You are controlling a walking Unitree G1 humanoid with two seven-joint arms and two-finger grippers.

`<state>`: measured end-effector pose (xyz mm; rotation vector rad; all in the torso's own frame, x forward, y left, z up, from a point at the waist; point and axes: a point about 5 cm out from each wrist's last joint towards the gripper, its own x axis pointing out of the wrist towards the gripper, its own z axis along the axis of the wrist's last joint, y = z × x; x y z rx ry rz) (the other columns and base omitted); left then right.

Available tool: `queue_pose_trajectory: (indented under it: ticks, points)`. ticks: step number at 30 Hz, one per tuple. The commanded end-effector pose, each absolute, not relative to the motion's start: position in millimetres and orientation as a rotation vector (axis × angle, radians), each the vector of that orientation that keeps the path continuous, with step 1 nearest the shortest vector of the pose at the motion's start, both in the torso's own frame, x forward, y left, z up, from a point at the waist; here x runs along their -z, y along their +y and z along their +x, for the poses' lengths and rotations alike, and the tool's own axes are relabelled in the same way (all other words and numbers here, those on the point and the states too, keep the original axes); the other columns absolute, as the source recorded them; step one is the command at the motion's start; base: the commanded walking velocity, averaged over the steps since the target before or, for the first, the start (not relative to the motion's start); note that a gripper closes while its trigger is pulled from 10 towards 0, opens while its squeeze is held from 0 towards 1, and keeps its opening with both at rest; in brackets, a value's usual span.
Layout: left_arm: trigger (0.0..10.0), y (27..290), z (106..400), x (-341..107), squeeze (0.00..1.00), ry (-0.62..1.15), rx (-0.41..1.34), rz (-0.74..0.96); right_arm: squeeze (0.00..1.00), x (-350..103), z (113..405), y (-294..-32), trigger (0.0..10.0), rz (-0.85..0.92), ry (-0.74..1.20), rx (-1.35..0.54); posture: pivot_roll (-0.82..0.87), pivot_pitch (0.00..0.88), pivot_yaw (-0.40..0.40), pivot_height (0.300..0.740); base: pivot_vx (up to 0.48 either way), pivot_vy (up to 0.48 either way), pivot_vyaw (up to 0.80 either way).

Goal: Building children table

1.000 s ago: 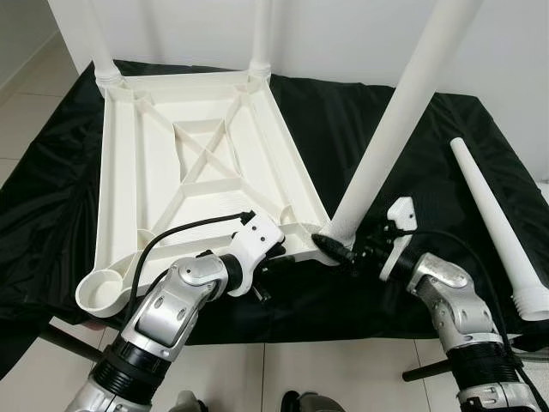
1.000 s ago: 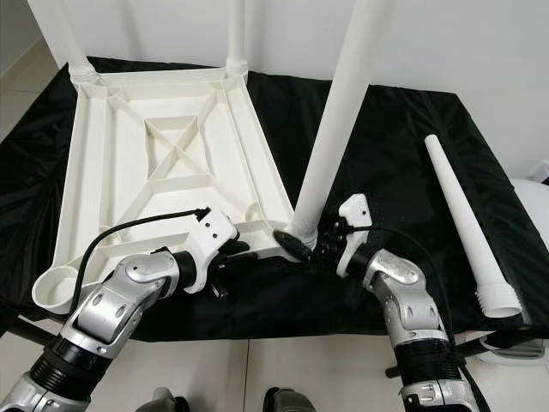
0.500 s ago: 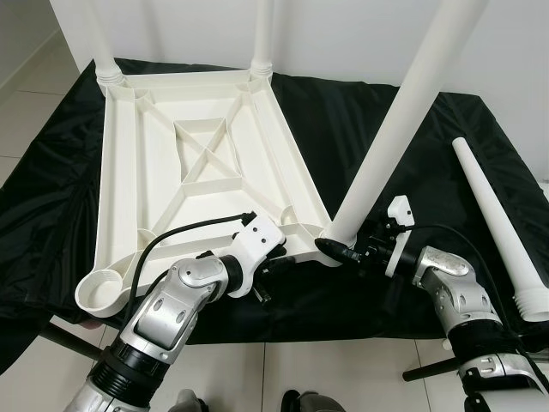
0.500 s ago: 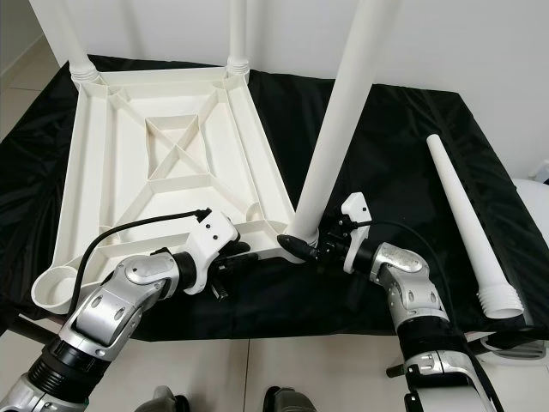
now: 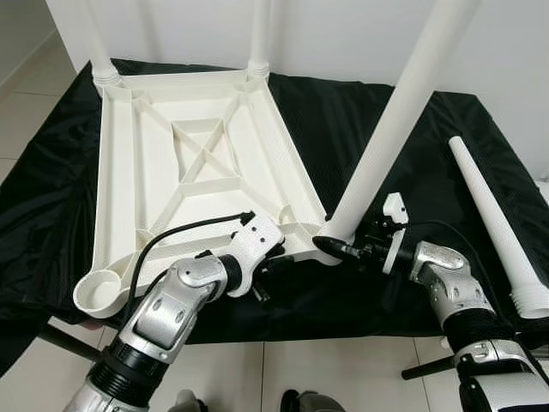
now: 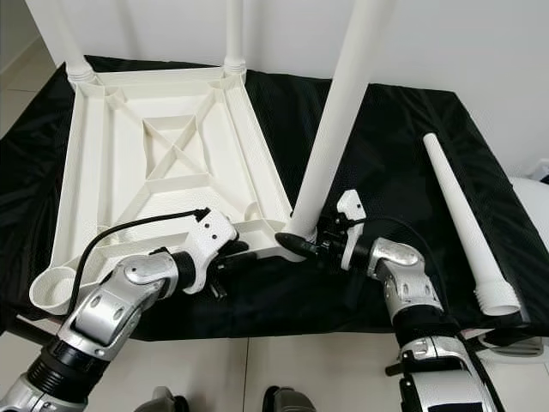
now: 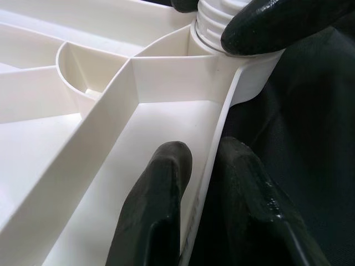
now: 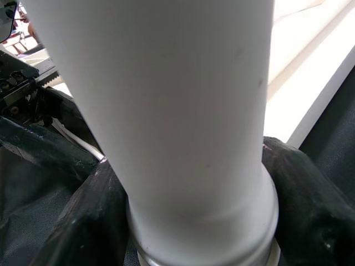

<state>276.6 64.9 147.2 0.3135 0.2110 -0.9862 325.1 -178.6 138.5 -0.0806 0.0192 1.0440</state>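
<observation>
Right gripper (image 5: pixel 336 247) has rolled its wrist, clamped on leg (image 5: pixel 386 137); left gripper (image 7: pixel 202 183) pinches tabletop (image 5: pixel 137 163) rim. Keep leg square while threading.

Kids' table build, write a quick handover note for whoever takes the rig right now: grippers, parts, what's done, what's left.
Left gripper: shut on the near rim of the upside-down tabletop, steadying it on the black cloth.
Right gripper: shut on the base of the third leg, which leans in the near right corner socket.
Done: two far legs stand in their sockets.
Left: seat the third leg, then fit the spare leg lying on the right into the near left socket.
</observation>
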Motion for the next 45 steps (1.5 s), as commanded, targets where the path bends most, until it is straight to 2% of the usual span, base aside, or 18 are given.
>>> queue_pose_trajectory:
  ticks: [1,8,22,30,35,39,45]
  points:
    - [10.0,60,271,-151,0.0,0.193,1.023,0.314,0.0,-136,325,-182,0.0,-0.056,0.013,-1.009,-0.04,0.125,-0.054,0.74,0.0,0.0,0.0]
    - [10.0,60,271,-151,0.0,0.189,1.022,0.313,0.0,-134,321,-182,0.0,-0.034,-0.015,-0.977,-0.05,0.128,-0.059,0.74,0.0,0.0,0.0]
    - [10.0,57,274,-152,0.0,0.178,1.016,0.309,0.0,-130,306,-167,0.0,0.001,-0.104,-0.668,-0.06,0.124,-0.07,0.74,0.0,0.0,0.0]
    - [10.0,57,273,-152,0.0,0.177,1.015,0.31,0.0,-129,299,-158,0.0,0.022,-0.116,-0.576,-0.06,0.119,-0.077,0.74,0.0,0.0,0.0]
    - [10.0,57,273,-151,0.0,0.178,1.011,0.309,0.0,-131,291,-140,0.0,0.06,-0.137,-0.44,-0.06,0.117,-0.08,0.74,0.0,0.0,0.0]
    - [10.0,57,273,-151,0.0,0.179,1.011,0.309,0.0,-130,290,-137,0.0,0.066,-0.136,-0.412,-0.05,0.116,-0.081,0.74,0.0,0.0,0.0]
    - [10.0,58,273,-151,0.0,0.181,1.011,0.312,0.0,-127,288,-123,0.0,0.09,-0.135,-0.263,-0.05,0.109,-0.079,0.74,0.0,0.0,0.0]
